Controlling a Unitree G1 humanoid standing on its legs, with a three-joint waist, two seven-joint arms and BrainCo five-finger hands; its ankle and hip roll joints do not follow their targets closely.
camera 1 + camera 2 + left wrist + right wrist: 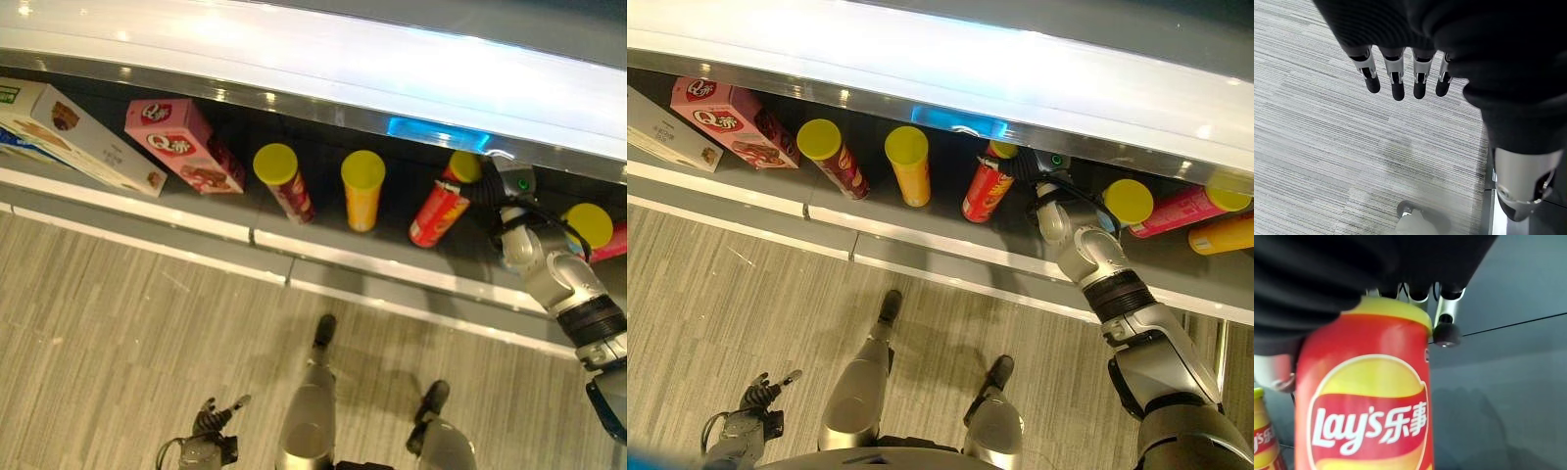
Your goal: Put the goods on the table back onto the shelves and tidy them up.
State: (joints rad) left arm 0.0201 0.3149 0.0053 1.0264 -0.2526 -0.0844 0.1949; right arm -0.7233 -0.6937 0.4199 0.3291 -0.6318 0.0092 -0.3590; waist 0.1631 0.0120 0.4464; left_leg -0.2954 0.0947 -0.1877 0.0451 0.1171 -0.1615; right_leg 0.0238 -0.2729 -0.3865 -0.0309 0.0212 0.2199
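Setting a tall red cardboard crisp tube with yellow lid (988,188) onto the grey metal shelf (921,250), right hand (1043,181) fingers (1446,328) curled round it. Next: stand upright, release. Left hand (1400,73) fingers straight, idle.

From the head we look steeply down through two eyes set slightly apart, both sharing the grey shelf (294,257) with its row of yellow-lidded snack tubes and the pale striped floor (118,323); our right eye sits further right. Our left wrist camera faces the same floor along its straight fingers (1398,83). Our right wrist camera sits very close against the red yellow-lidded chip can (1369,401).
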